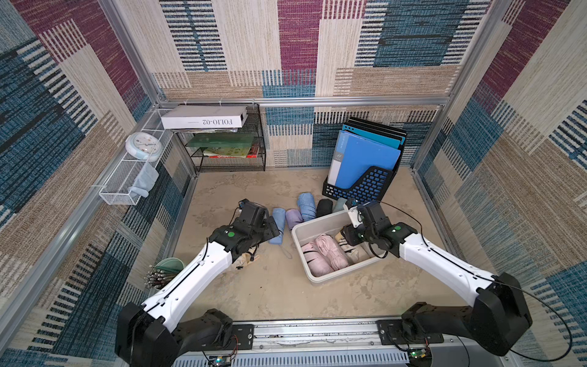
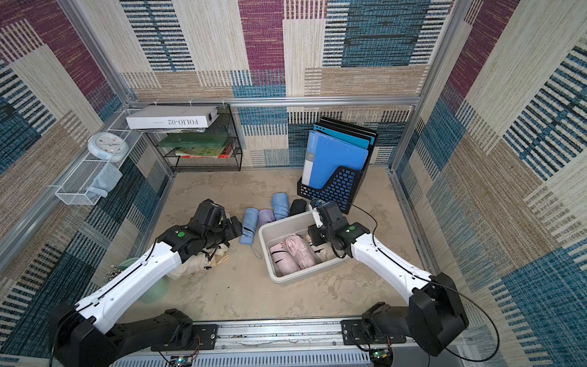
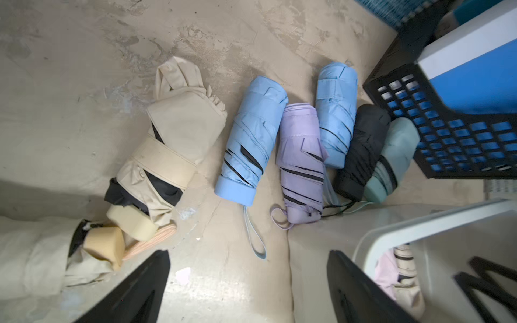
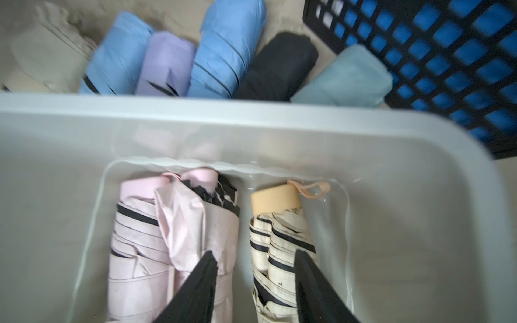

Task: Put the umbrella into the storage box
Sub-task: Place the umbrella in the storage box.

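While right end effector [image 4: 255, 253] hangs spread over striped umbrella [image 4: 279, 232] in storage box [image 4: 195, 112], withdrawal may snag fabric; left end effector [image 3: 249, 251] spread.

A black lattice file holder [image 1: 359, 187] stands at the far right of the floor, with blue folders [image 1: 365, 159] upright in it. At the far left a black mesh shelf [image 1: 255, 139] carries a white box marked FOLIO-02 [image 1: 203, 117] on top and books [image 1: 228, 147] below. On the left wall a white wire-mesh basket [image 1: 120, 187] holds a round clock [image 1: 143, 146] and a pale blue cloth [image 1: 144, 181]. A green cup [image 1: 171, 265] of sticks lies near left.
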